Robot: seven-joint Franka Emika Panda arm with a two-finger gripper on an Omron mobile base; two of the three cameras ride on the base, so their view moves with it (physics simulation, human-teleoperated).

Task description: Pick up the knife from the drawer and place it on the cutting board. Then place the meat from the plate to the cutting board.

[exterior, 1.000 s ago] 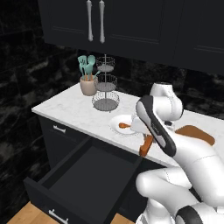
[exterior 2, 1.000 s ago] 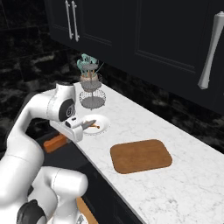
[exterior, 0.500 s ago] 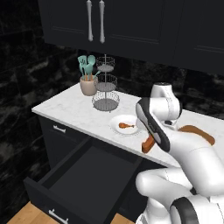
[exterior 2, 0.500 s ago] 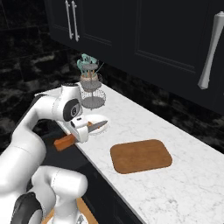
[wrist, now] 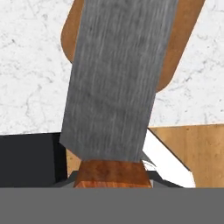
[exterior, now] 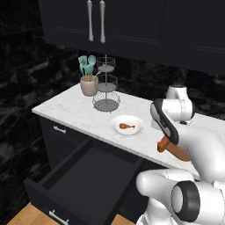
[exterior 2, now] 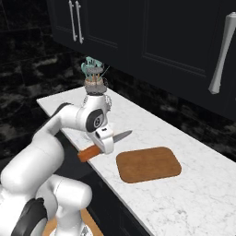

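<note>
Nearest me the drawer [exterior: 83,176] hangs open, the knife [exterior 2: 103,144] already out of it, clamped in the gripper [exterior 2: 104,140] above the counter edge. Beyond, the cutting board [exterior 2: 148,164] lies bare; farther off the meat [exterior: 127,126] waits on the plate [exterior: 137,130]. Both placements remain.

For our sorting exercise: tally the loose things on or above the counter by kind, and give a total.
Knife: 1
Cutting board: 1
Plate: 1
Meat: 1
Wire stand: 1
Utensil pot: 1
Total: 6
</note>
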